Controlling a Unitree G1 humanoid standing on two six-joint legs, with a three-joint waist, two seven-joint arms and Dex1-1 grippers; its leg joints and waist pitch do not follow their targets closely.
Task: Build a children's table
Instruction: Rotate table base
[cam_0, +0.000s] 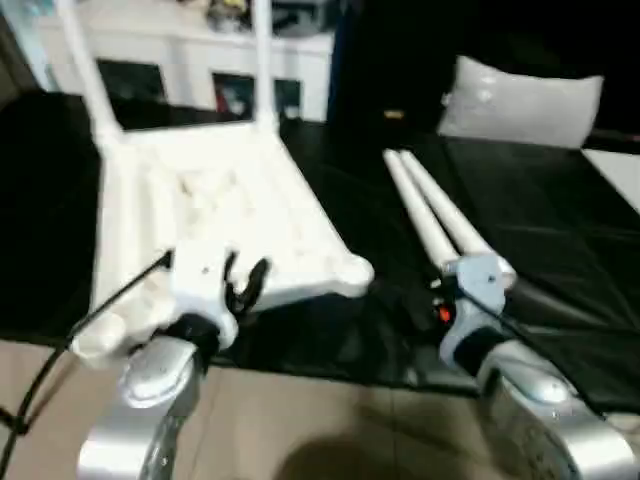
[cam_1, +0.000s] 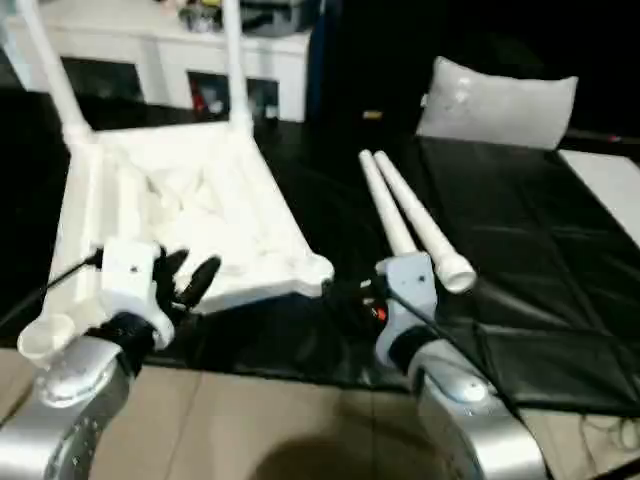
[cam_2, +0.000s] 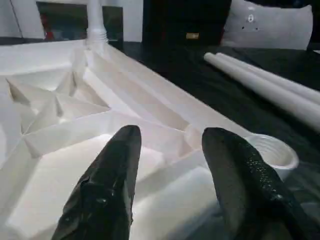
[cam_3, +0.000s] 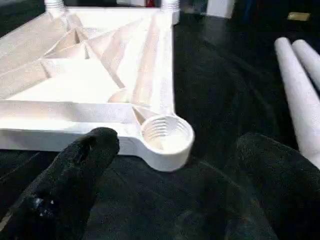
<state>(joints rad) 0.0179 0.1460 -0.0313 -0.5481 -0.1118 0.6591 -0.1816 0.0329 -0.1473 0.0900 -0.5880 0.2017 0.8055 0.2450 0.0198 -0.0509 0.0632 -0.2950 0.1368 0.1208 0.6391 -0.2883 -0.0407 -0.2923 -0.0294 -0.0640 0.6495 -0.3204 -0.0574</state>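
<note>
Tabletop (cam_0: 215, 215) lay upside down on the black mat (cam_0: 540, 250), ribbed underside up, w/ two legs (cam_0: 85, 65) already standing in the far corner sockets. Near-right socket (cam_3: 166, 136) was empty, threads visible; near-left socket (cam_1: 42, 340) empty too. Two loose legs (cam_0: 435, 215) lay side by side on the mat, to the right of the top, well apart from it. My left gripper (cam_0: 245, 283) hovered over the top's near edge, fingers (cam_2: 107, 185) about half spread, nothing in them. My right gripper (cam_3: 170, 195) sat btwn the top's near-right corner and the loose legs, jaws wide apart, empty. Cushion (cam_0: 520, 100) at the mat's far side, white shelving (cam_0: 200, 50) beyond.
</note>
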